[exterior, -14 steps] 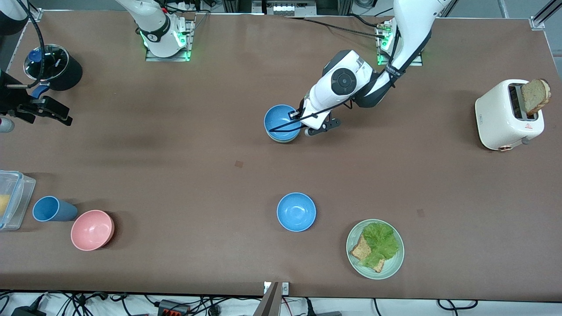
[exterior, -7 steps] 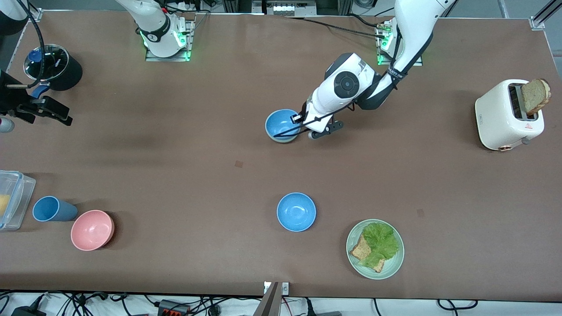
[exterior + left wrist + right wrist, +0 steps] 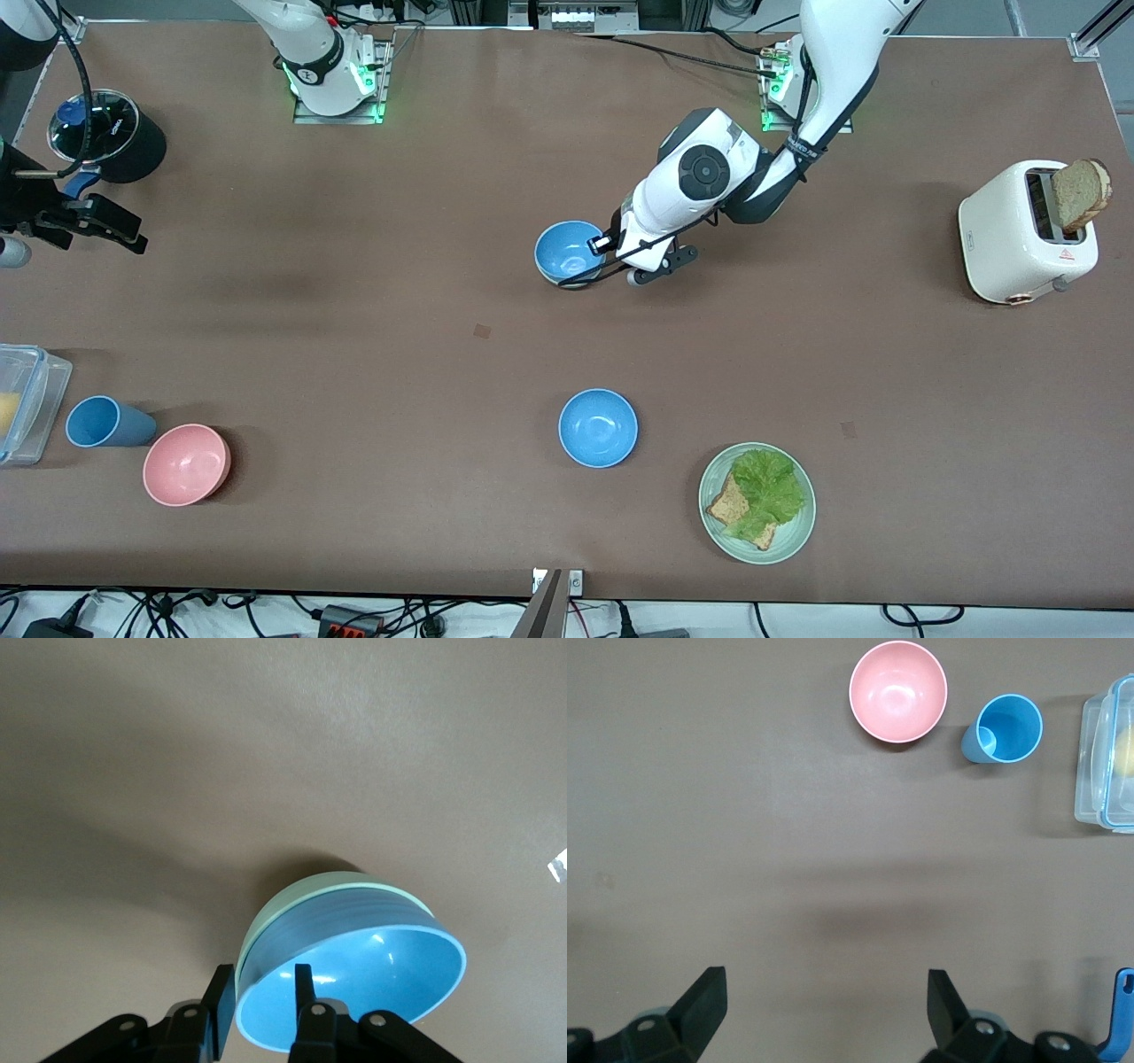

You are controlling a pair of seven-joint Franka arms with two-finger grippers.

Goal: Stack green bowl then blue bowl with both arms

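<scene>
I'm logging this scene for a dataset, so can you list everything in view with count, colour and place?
blue bowl: one, sky blue, nested in the green bowl, mid-table.
green bowl: one, pale mint, under that blue bowl.
second blue bowl: one, sky blue, nearer the front camera.
plate: one, pale green, lettuce and bread on it, beside the second blue bowl.
pink bowl: one, toward the right arm's end.
blue cup: one, beside the pink bowl.
clear container: one, beside the cup.
toaster: one, white, bread in its slot, left arm's end.
black pot: one, right arm's end.
left gripper: fingers astride the blue bowl's rim.
right gripper: open, waiting over bare table.
</scene>
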